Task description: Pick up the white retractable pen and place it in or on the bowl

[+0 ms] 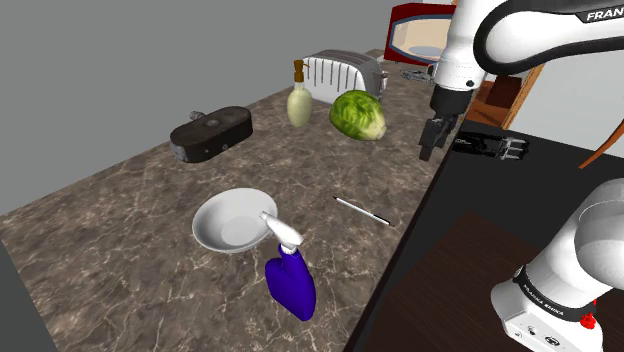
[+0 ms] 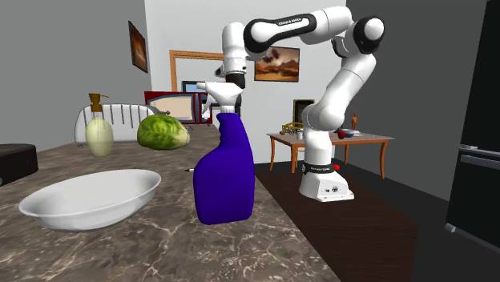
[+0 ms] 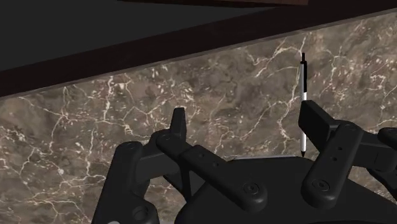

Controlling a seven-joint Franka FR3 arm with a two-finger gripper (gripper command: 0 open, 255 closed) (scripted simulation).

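Gripper [image 1: 433, 140] open, empty, hanging above counter [image 1: 120, 230]; pen [image 1: 360, 210] lies below me, toward the shoulder view's left, long axis square to my closing line.

The arm [image 2: 344, 76] had white shells and dark joints, with white lettering [image 1: 603, 15] on a black band. A red knob [image 2: 337, 167] sat at the base's [image 2: 324, 188] 1 o'clock. The gripper [image 3: 247, 118] was all black, with round screws [image 3: 253, 188].

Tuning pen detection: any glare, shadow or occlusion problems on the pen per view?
Shoulder view: even light, no glare, white pen thin but high-contrast on the dark marbled counter. Second exterior view: the blue spray bottle hides nearly all of it. Wrist view: crisp, one gripper finger crosses it.
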